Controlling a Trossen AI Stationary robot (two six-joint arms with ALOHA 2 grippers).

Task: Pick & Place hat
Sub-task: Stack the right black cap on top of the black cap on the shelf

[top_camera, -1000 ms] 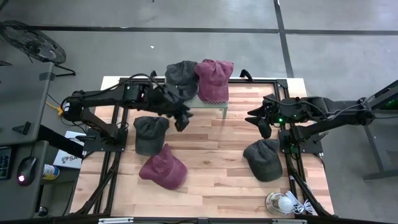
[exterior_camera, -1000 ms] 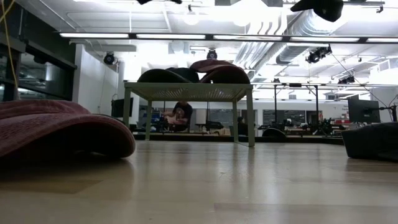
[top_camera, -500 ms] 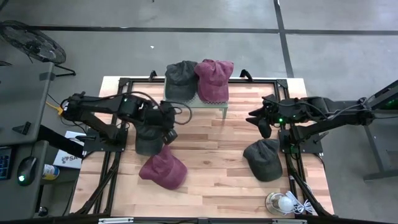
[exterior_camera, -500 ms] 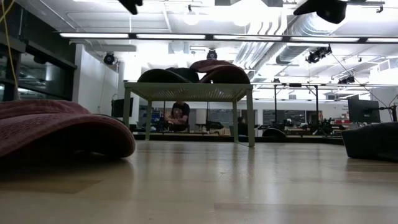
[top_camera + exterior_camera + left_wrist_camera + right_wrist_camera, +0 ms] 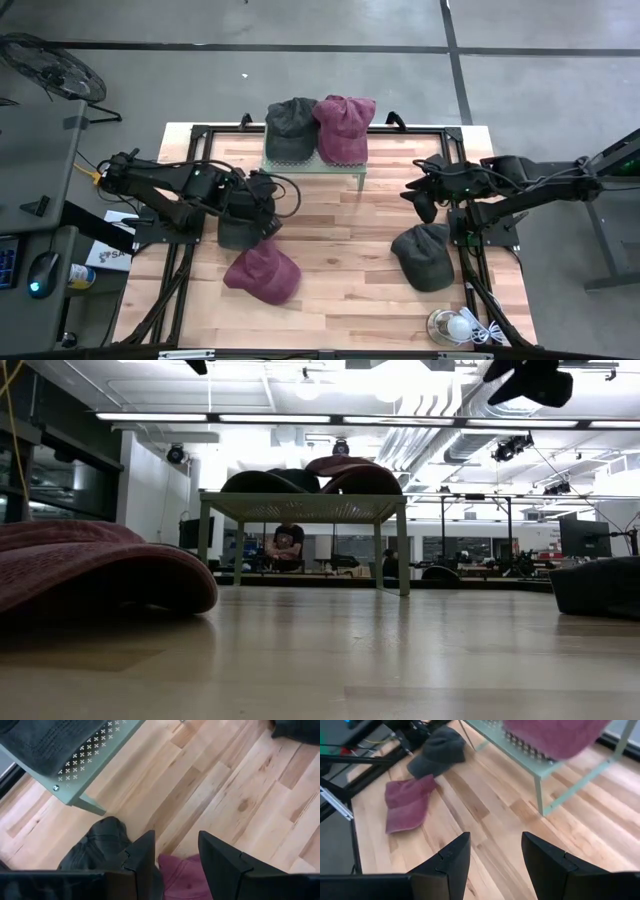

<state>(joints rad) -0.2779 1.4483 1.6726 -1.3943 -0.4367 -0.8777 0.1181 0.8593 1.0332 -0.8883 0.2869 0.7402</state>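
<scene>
Now L hand (image 5: 268,212) open over grey hat (image 5: 236,233), maroon hat (image 5: 263,272) beside.

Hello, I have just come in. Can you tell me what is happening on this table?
A two-armed robot is sorting hats. Two hats, a dark hat and a maroon hat, already lie on the small green stand. The left gripper, fingers open and empty, hangs above a grey hat on the wooden table, beside another maroon hat. The right gripper is moving down, open, near a third dark hat.
</scene>
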